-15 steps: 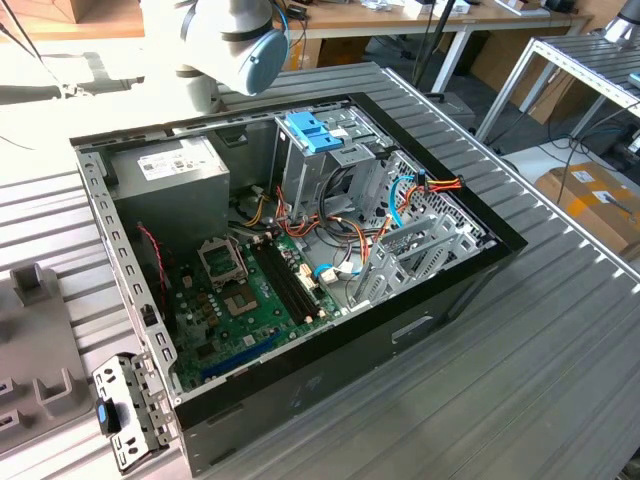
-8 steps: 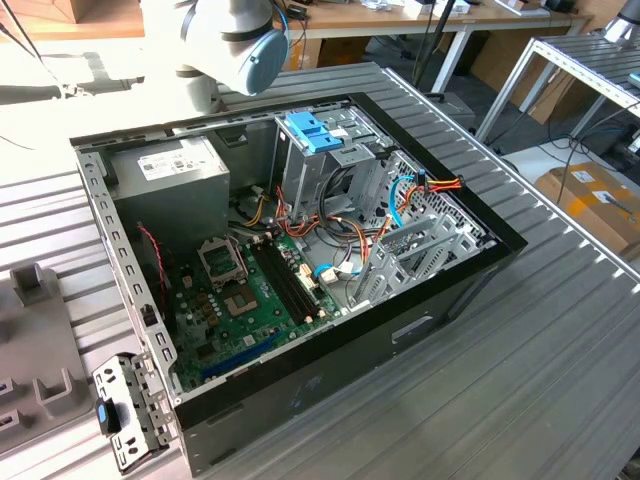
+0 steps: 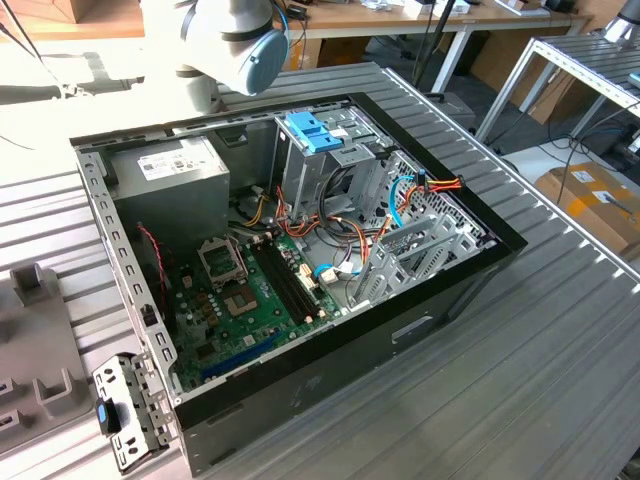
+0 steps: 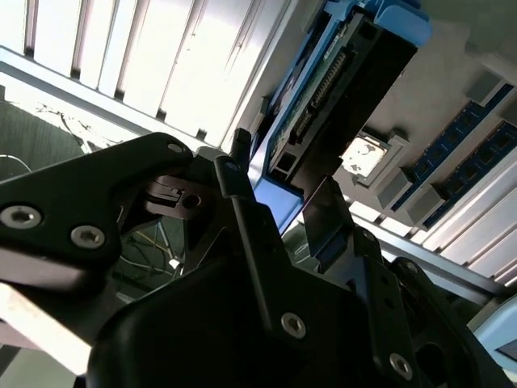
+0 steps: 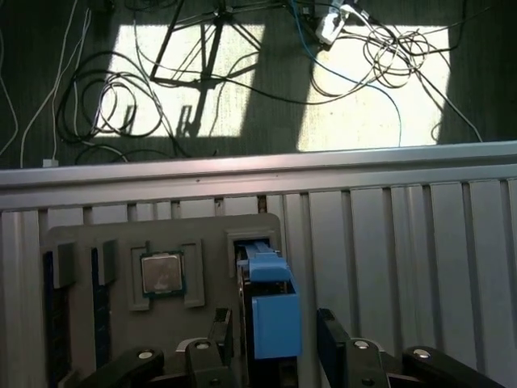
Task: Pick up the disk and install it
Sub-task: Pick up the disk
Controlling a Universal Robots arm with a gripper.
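Jaws wide, disk (image 5: 271, 311) between them, upright in grey fixture (image 5: 121, 230) slot; centre first, then close squarely on flat faces.

I count one open computer case (image 3: 330, 375), one grey power supply (image 3: 170, 185), one green motherboard (image 3: 235, 305), one grey fixture tray (image 5: 161, 234), one disk (image 5: 271, 311) and one processor chip (image 5: 162, 273).

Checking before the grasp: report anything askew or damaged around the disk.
Nothing stands out. The disk stands upright and square in its holder slot, between the open fingers of the end effector, with a gap on one side. No damage shows.
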